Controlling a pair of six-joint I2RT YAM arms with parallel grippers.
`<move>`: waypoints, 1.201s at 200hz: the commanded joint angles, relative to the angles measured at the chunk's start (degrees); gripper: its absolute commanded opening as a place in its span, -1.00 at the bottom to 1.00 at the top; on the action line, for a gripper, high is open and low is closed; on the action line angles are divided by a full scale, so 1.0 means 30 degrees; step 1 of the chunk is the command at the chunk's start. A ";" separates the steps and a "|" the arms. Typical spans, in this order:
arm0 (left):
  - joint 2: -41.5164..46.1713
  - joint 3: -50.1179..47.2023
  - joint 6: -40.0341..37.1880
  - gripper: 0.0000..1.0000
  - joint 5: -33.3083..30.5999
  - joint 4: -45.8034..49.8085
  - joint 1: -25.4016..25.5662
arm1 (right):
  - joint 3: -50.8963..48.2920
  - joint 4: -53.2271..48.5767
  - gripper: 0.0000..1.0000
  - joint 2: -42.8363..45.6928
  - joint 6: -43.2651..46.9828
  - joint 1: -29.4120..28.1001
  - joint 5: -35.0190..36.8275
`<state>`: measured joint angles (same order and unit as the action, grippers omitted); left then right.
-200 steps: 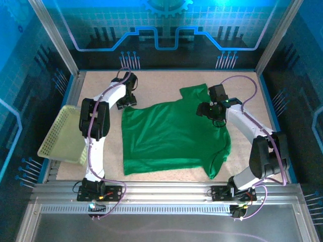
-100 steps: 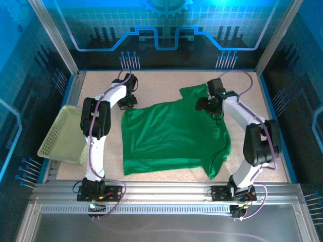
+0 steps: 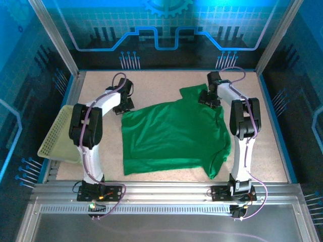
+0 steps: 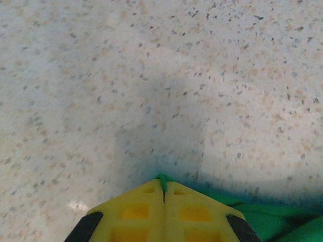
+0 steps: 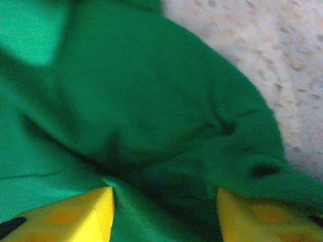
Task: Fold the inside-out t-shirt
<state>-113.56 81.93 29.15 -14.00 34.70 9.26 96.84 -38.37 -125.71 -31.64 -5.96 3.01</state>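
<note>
My left gripper [image 4: 163,187] pinched the inside-out t-shirt [image 3: 171,136] corner; right gripper [image 5: 164,195] sat spread over cloth. I'd clamp it, then lift evenly.

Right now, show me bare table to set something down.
Free: the speckled beige tabletop along the far edge beyond the bright-green fabric t-shirt, and a narrow strip between its hem and the near rail. Crowded: left, by the pale perforated plastic basket; right, under the right arm.

Speckled beige bench [image 3: 166,83], bare along the far side and the right edge. Spread mostly flat across the middle: inside-out t-shirt [image 3: 171,133], bright green, slightly rumpled. Tilted over the left edge: pale yellow-green perforated basket [image 3: 60,133].
</note>
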 commanded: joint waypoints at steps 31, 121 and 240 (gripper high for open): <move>0.3860 -0.3545 0.1668 -1.00 0.0121 -0.2431 -0.0402 | -0.7312 0.1501 -0.14 0.4247 -0.2837 0.1179 0.0045; 0.5327 -0.6246 0.1623 -1.00 0.1295 -0.3363 -0.0449 | -0.8883 0.1441 0.14 1.0130 -0.0108 0.0868 0.1451; 0.5005 -0.6101 0.1696 -1.00 0.2063 -0.3420 -0.0419 | 0.4332 -0.2845 0.01 -0.2411 0.2170 0.1648 0.1161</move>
<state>-98.08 63.51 34.17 -9.08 24.69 8.67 106.32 -43.00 -131.46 -26.72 -2.35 5.82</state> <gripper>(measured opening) 0.052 0.513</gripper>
